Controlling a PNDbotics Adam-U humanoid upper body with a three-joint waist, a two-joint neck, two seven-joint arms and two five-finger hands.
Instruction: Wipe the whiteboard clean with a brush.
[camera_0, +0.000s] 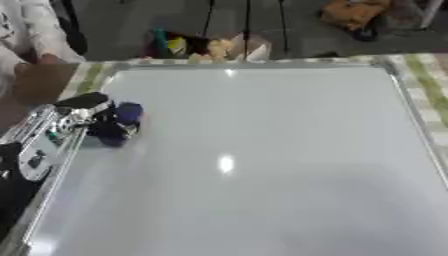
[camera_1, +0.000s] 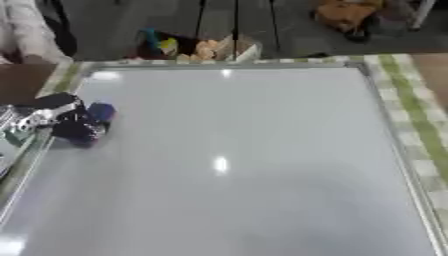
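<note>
A large whiteboard (camera_0: 262, 165) lies flat and fills most of both views; its surface looks blank with a light glare in the middle. At its left edge my left hand (camera_0: 94, 120) is curled round a dark blue brush (camera_0: 125, 118), which rests on the board near the upper left. The left arm (camera_0: 39, 145) comes in from the left side. My right hand shows in neither view.
The board has a metal frame (camera_0: 411, 105). A checked cloth (camera_0: 424, 75) lies under it on the right and at the back. Beyond the far edge stand a box with coloured items (camera_0: 206, 46) and an orange object (camera_0: 350, 12).
</note>
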